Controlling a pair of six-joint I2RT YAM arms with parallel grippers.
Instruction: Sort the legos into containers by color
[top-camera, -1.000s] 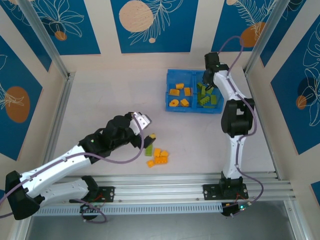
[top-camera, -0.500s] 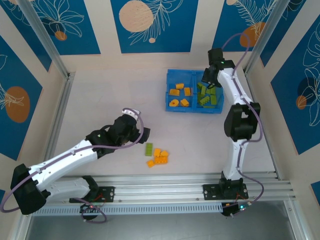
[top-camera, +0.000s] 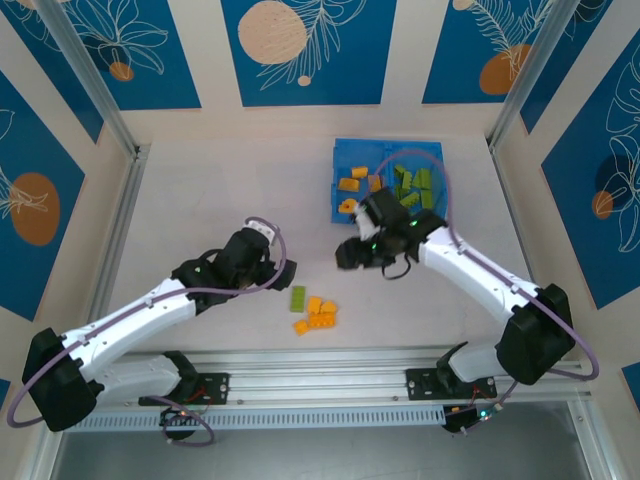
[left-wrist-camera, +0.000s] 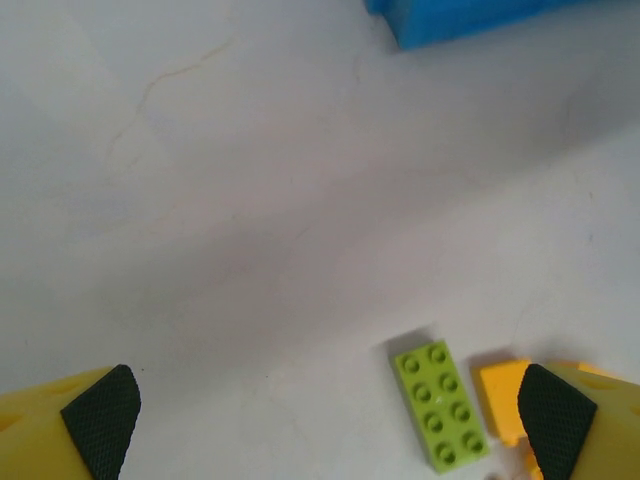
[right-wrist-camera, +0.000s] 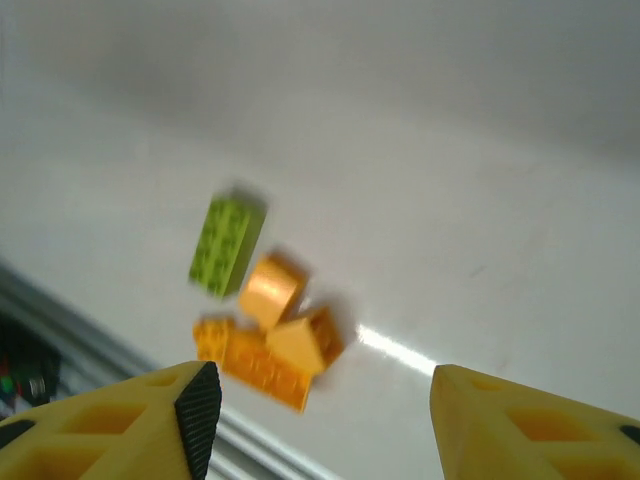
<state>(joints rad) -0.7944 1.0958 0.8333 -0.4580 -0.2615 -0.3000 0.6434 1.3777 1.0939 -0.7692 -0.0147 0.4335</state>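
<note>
Left hand (top-camera: 281, 269) wide and empty, just left of the loose legos. 1 green brick (top-camera: 298, 298) and a clump of about 4 orange bricks (top-camera: 317, 313) lie on the worktop near the front rail (top-camera: 330, 360). Right hand (top-camera: 350, 254) has swung off the tray's green side to mid-worktop, partly spread, carrying nothing. We judge a drop done, next pick due. Tray (top-camera: 336, 196) beyond: oranges left, greens right. Bare worktop between the hands; the rail crowds the clump.
</note>
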